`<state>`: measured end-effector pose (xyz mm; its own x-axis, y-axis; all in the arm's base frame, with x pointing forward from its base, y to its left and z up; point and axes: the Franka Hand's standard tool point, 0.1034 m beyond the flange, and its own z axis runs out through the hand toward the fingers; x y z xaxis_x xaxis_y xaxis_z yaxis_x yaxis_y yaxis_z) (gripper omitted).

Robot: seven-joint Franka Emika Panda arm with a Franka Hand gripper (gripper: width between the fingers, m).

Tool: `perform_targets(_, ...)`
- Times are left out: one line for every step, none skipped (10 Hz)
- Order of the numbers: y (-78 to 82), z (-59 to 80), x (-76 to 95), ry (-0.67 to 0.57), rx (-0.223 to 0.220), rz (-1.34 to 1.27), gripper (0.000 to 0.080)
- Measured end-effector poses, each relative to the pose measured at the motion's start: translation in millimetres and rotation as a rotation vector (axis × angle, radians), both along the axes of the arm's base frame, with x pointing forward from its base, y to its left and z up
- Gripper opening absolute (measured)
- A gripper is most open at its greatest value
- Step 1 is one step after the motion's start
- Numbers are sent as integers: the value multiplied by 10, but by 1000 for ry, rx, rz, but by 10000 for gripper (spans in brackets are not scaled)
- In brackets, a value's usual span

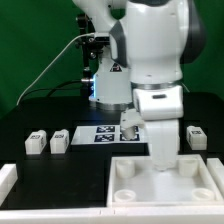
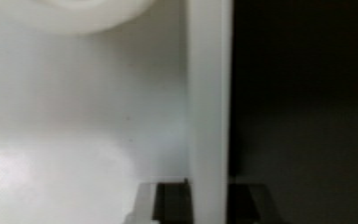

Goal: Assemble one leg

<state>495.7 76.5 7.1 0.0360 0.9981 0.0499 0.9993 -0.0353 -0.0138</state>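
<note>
My gripper (image 1: 160,138) points straight down and is shut on the far wall of the white tray-like part. My fingers are at the far edge of the large white tray-like part (image 1: 200,186), between its corner recesses. In the wrist view the wall (image 2: 210,100) shows as a narrow white strip between my two dark fingers (image 2: 169,203), with the tray-like part (image 2: 69,110) beside it. Two legs (image 1: 37,143) (image 1: 60,141) lie on the exterior view's left, and one (image 1: 196,136) lies on its right.
The marker board (image 1: 103,133) lies flat on the black table behind the tray-like part. A white rail (image 1: 8,180) runs along the front at the exterior view's left. The arm's base and cables stand at the back against the green backdrop.
</note>
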Motion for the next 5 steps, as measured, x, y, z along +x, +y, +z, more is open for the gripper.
perform_targets(8, -2, 3, 5, -4, 0, 58)
perform_targets(10, -2, 2, 6, -8, 2, 58)
perform_targets(5, -1, 6, 3, -12, 15, 58)
perform_targets(3, -2, 11, -4, -9, 29, 58)
perform_targets(-7, -2, 9, -9, -8, 25, 58)
